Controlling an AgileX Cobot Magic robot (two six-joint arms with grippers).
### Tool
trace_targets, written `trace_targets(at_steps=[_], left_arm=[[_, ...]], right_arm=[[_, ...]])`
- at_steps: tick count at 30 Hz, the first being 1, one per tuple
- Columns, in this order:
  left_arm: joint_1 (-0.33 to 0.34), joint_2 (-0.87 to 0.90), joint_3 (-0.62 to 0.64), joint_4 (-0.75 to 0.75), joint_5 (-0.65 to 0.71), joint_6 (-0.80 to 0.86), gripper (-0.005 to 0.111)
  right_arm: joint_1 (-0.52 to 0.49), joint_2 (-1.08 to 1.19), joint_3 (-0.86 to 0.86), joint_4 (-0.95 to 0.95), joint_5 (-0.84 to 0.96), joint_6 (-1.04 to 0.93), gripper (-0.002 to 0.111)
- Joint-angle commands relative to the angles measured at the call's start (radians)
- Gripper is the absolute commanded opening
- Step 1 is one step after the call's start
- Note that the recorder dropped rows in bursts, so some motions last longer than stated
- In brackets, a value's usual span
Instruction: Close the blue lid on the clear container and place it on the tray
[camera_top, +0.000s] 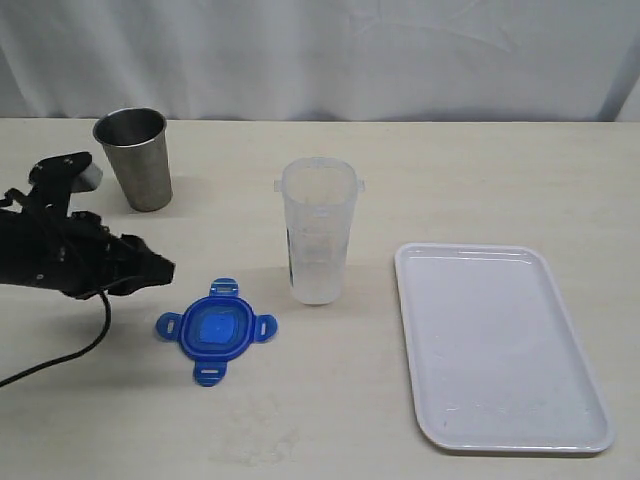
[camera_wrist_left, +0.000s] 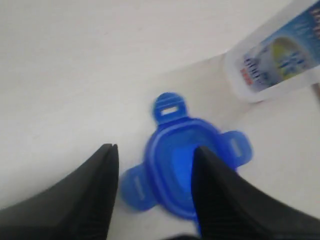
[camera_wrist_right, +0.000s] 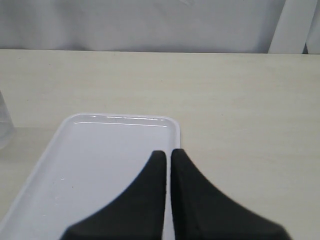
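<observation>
The blue lid (camera_top: 215, 331) lies flat on the table, in front of and to the left of the clear container (camera_top: 318, 232), which stands upright and uncovered. My left gripper (camera_top: 160, 270) hovers just left of the lid. In the left wrist view this gripper (camera_wrist_left: 155, 149) is open, and the lid (camera_wrist_left: 175, 165) lies below it, partly between the fingers and partly behind one of them, untouched. The container's base (camera_wrist_left: 265, 65) shows beyond. The white tray (camera_top: 500, 345) lies empty to the right. My right gripper (camera_wrist_right: 168, 151) is shut in front of the tray, holding nothing.
A steel cup (camera_top: 136, 158) stands at the back left, behind my left arm. A black cable (camera_top: 70, 355) trails from that arm over the table's front left. A white curtain hangs behind the table.
</observation>
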Motion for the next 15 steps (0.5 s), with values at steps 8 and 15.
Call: trace_targets(at_steps=[8, 15], left_arm=[[0.019, 0.035, 0.056, 0.166, 0.06, -0.175, 0.05], [0.019, 0.167, 0.056, -0.02, 0.039, 0.008, 0.05]], right_arm=[[-0.006, -0.004, 0.0, 0.002, -0.011, -0.001, 0.004], [-0.006, -0.004, 0.0, 0.002, -0.011, -0.001, 0.004]])
